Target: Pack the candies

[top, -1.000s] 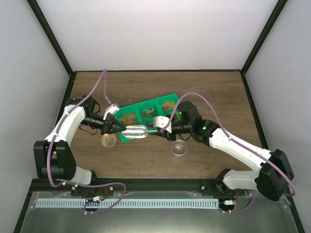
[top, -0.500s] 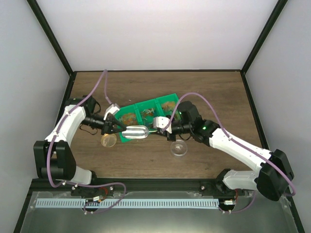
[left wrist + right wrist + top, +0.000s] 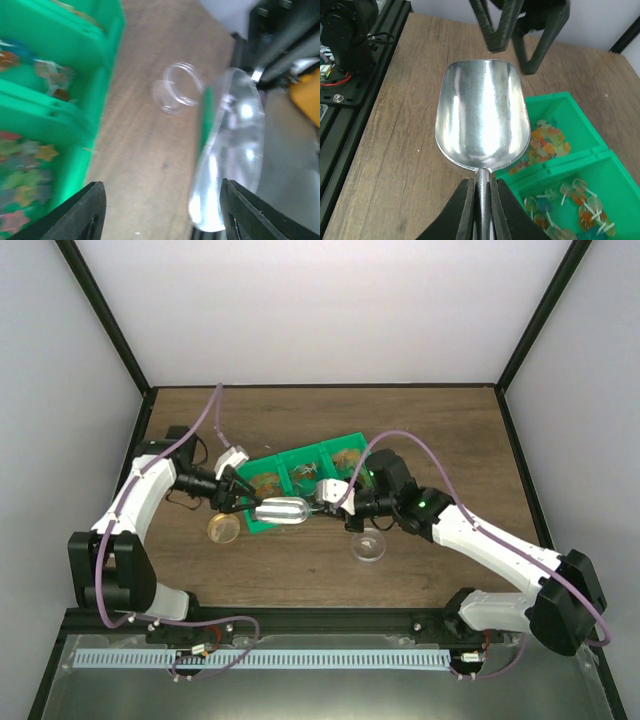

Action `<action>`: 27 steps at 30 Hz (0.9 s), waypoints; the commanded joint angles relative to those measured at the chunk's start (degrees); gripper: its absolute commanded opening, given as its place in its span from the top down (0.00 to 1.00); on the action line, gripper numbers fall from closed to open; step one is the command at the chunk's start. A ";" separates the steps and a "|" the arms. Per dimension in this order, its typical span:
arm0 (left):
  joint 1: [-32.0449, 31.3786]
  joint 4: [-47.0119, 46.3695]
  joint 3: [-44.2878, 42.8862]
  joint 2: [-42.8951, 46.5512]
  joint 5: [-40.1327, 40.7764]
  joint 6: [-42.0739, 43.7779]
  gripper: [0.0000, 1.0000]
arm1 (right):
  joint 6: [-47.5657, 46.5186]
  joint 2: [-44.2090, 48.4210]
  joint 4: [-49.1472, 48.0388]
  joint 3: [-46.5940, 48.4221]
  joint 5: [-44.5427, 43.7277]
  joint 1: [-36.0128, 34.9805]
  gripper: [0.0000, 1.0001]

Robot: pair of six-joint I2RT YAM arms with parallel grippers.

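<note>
Metal scoop point(image 3: 481, 115) now changes hands: your left gripper point(image 3: 161, 192) has let go, jaws apart; right gripper point(image 3: 481, 200) pinches its handle, empty bowl ready for candies point(image 3: 545, 142)

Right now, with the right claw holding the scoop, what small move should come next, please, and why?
Probably lower the metal scoop, gripped by its handle in the right claw, into the candies in the green tray: the bowl is empty, and the left claw stands open, not holding it.
</note>
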State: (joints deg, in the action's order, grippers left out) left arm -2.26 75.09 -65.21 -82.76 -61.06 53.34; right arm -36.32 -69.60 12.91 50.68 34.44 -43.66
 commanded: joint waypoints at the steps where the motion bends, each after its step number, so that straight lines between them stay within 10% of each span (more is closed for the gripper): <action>1: -0.02 -19.50 -3.44 3.19 10.90 -14.99 0.29 | 4.99 2.99 4.81 2.74 -4.05 0.60 0.99; 11: -5.98 -32.30 -14.54 -10.65 27.64 -17.24 0.19 | 20.65 4.76 15.18 4.68 -12.68 10.29 0.99; 27: -18.30 -31.19 -36.65 -39.76 38.87 -15.35 0.36 | 26.15 5.58 23.13 8.86 -25.71 13.86 0.99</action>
State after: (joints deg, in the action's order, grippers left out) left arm -20.14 43.16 -98.83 -119.20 -24.86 36.67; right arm -11.60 -63.94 33.30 56.31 12.03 -30.17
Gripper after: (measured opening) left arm 0.665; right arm 0.095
